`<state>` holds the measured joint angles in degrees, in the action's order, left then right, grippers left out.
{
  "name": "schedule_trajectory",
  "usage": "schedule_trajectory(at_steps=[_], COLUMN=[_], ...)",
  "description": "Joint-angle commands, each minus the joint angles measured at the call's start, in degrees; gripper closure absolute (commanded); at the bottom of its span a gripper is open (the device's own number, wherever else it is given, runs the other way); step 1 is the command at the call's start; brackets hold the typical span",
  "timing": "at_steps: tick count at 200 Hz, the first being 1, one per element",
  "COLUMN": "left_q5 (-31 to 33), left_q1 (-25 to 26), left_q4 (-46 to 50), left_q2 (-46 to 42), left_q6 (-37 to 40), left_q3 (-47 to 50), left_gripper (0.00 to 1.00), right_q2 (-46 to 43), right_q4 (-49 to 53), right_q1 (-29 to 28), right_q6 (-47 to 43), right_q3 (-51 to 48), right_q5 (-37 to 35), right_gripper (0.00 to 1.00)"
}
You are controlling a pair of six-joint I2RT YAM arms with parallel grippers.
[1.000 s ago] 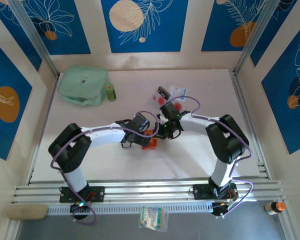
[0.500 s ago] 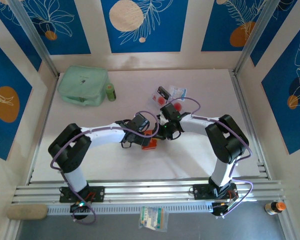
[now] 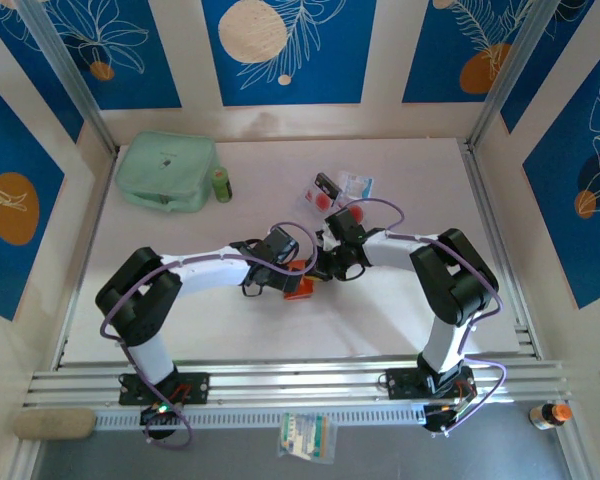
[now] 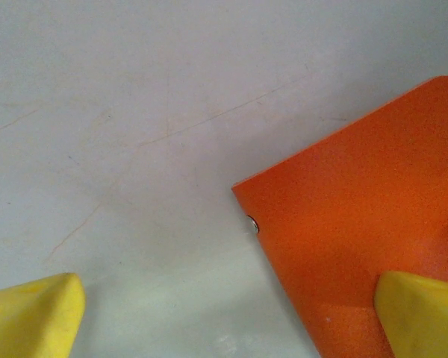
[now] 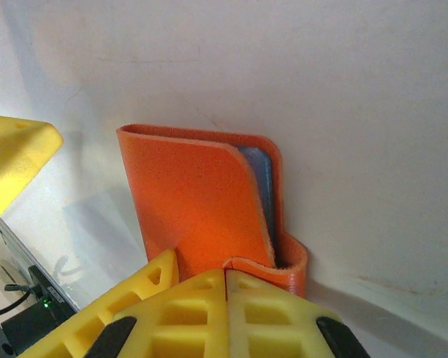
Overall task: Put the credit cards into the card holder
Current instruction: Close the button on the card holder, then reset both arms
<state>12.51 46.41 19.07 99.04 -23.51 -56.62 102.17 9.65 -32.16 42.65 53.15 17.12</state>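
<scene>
The card holder (image 5: 194, 201) lies mid-way on the surface (image 3: 420, 175). The right claw (image 5: 225, 289) is clamped on its flap. The left claw (image 4: 228, 317), spread apart, rests one tip on the cover. Press the flap shut, then let go of the card holder.

No writing is legible on anything here.

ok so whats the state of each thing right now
card holder: partly open, flap folded over the front
credit cards: a blue one tucked inside the holder's pocket
left gripper: open wide over the holder's edge
right gripper: shut on the holder's flap
mint pouch: looks closed, lying flat
</scene>
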Motion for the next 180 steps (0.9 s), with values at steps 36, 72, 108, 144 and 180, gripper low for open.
schedule_trajectory(at_steps=[36, 72, 108, 144, 180], left_q5=[-0.34, 0.12, 1.39, 3.61, 9.24], left_q1=[0.24, -0.16, -1.88, -5.12, -8.88], left_q4=[2.84, 3.42, 3.02, 1.52, -1.61], left_q2=[-2.29, -6.09, -11.81, -19.78, -29.12], left_q6=[-1.18, -1.63, -1.91, -2.68, -2.33], left_q3=[0.16, -2.77, -5.46, -4.87, -0.39], left_gripper=[0.00, 0.00, 0.00, 0.00, 0.00], right_q2=[-2.42, -9.48, -17.88, -27.32, -37.15], right_q4=[6.13, 7.20, 9.64, 13.86, 19.12], right_q1=[-0.18, 1.09, 5.38, 11.64, 19.15], right_q6=[0.76, 0.84, 1.41, 0.23, -4.30], right_q3=[-1.34, -0.59, -0.52, -1.20, -0.14], right_q5=[-0.88, 1.64, 3.24, 2.43, -1.90], right_gripper=[0.89, 0.68, 0.53, 0.40, 0.17])
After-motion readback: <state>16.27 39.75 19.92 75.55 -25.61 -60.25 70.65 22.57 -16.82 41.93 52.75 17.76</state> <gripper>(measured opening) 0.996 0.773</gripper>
